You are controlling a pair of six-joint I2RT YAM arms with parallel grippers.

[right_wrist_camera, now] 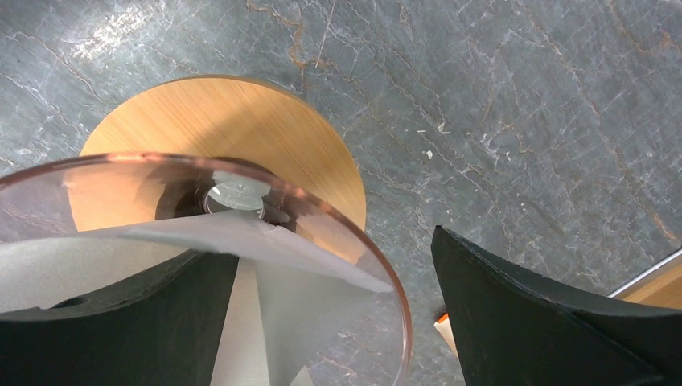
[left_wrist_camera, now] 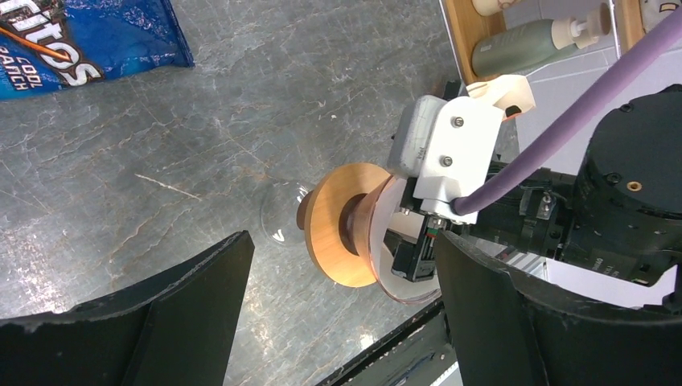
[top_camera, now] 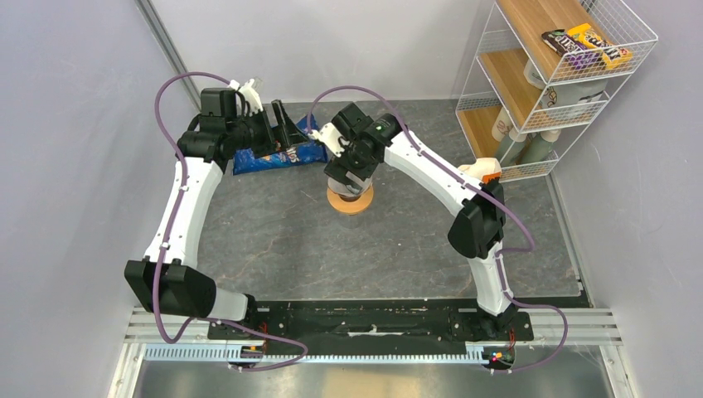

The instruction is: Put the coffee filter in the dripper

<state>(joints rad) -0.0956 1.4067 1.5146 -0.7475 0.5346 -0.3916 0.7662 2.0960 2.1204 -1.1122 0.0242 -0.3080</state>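
Grey marble tabletop (top_camera: 273,232) bears upright dripper (right_wrist_camera: 241,137); coffee filter (right_wrist_camera: 281,273) inside points down.

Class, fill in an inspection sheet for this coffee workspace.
Surface: grey marbled table.
Job's things: filter lies in the glass cone of the dripper.
Clutter: blue chips bag far left; orange-white pack by the shelf.
Grippers: left gripper open, empty; right gripper open over the dripper.
Cables: purple cable loops along each arm.
Surroundings: wire shelf on the right holds candy and bottles.
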